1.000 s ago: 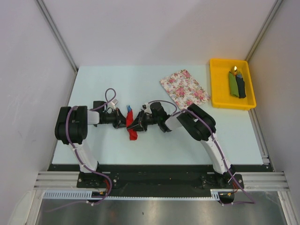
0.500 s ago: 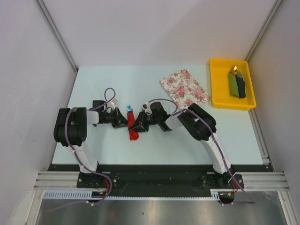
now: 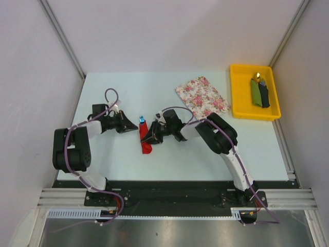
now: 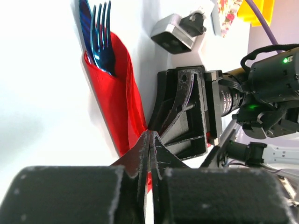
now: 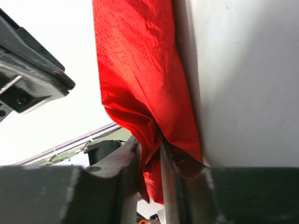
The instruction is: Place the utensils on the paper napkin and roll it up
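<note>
Right gripper (image 5: 159, 149) tight on paper napkin (image 5: 135, 70) around utensils (image 4: 100, 42); left gripper (image 4: 149, 140) closed; rolls (image 3: 259, 92) in yellow tray (image 3: 241, 98).

table pale blue (image 3: 205, 149) | walls white (image 3: 169, 36) | front rail metal (image 3: 175, 198)

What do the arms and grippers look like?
Matching pair: left arm and right arm have black joint housings, white links, external purple cables. The left gripper and right gripper are black, two wedge-shaped fingers each. Green LEDs on right arm.
</note>
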Controlling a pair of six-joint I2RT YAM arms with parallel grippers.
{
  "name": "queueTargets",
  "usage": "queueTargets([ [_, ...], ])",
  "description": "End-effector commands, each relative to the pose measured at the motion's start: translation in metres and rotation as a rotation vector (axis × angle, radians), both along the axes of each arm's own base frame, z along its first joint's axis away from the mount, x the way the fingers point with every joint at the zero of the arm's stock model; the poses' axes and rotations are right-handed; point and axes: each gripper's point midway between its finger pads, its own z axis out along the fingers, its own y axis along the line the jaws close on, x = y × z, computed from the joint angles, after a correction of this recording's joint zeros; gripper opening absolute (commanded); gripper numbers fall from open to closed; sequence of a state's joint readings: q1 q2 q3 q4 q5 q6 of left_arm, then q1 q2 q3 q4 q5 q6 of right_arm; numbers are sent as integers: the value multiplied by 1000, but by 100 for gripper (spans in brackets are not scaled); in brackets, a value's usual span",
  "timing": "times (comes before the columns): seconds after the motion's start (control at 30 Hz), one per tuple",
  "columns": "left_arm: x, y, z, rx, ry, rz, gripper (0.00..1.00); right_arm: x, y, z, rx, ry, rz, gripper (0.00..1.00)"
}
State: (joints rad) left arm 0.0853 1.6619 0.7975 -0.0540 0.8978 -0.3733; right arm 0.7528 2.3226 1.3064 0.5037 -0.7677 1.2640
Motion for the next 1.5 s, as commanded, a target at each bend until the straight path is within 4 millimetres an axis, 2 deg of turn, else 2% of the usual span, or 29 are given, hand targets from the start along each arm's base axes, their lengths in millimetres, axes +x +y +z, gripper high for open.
queueTargets([
  [0.0,13,6,24,40,-95,-24,8,6,-11,-38,-138,96,-67,31],
  [0.1,13,4,24,58,-88,-47,13,7,-10,-37,-132,98,-70,35],
  [0.33,9,-14,12,107,-59,-115,24,6,-2,-32,-124,87,-52,35],
  [0.4,9,-14,10,122,-58,-119,24,7,-3,-33,-132,82,-53,35],
  [0.43,5,-23,8,131,-56,-146,24,7,-2,-32,-134,75,-51,35],
  [0.63,-5,-35,-8,159,-11,-197,23,5,1,-30,-134,57,-34,34],
  [0.77,-10,-30,-22,209,29,-196,23,3,2,-30,-150,28,-15,34],
  [0.97,-12,-19,-34,286,52,-188,18,3,-1,-31,-169,4,-2,35],
  [1.3,-10,-9,-48,351,87,-173,13,5,6,-4,-113,-76,29,43],
  [1.47,-10,0,-58,409,112,-168,7,8,12,34,-34,-148,52,45],
])
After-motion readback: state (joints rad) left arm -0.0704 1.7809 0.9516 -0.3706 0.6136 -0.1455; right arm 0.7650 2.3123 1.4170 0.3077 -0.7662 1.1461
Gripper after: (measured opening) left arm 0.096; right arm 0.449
